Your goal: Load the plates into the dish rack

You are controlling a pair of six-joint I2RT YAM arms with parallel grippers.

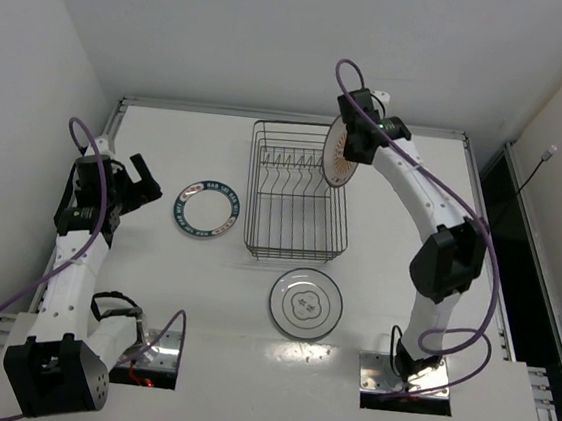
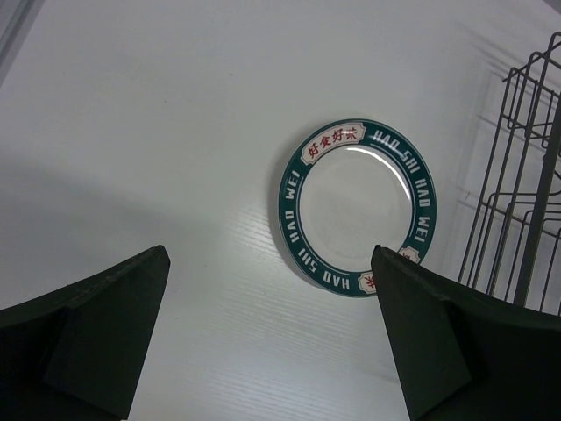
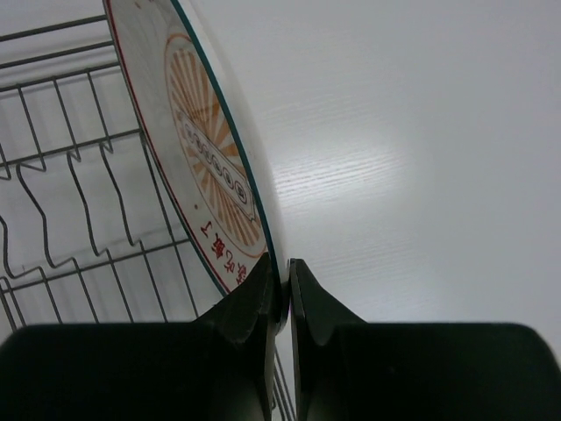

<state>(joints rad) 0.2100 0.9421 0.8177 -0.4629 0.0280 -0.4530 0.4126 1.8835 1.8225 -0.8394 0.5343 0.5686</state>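
Right gripper (image 3: 282, 274) clamps rim of white orange-sunburst round plate (image 3: 206, 167), upright over dark wire dish rack (image 1: 296, 212). Best to lower edge squarely between prongs (image 1: 291, 159). Left gripper (image 2: 270, 252) wide, empty.

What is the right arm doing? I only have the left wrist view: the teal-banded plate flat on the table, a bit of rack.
Observer: The right gripper is shut on the rim of the sunburst plate, holding it on edge at the far right side of the dish rack.
Operator: Any plate slotted in the rack?
Observer: None; that held plate is the only one at it.
Operator: Where's the third?
Observer: The flower plate lies flat on the table, just in front of the rack, toward the arm bases.
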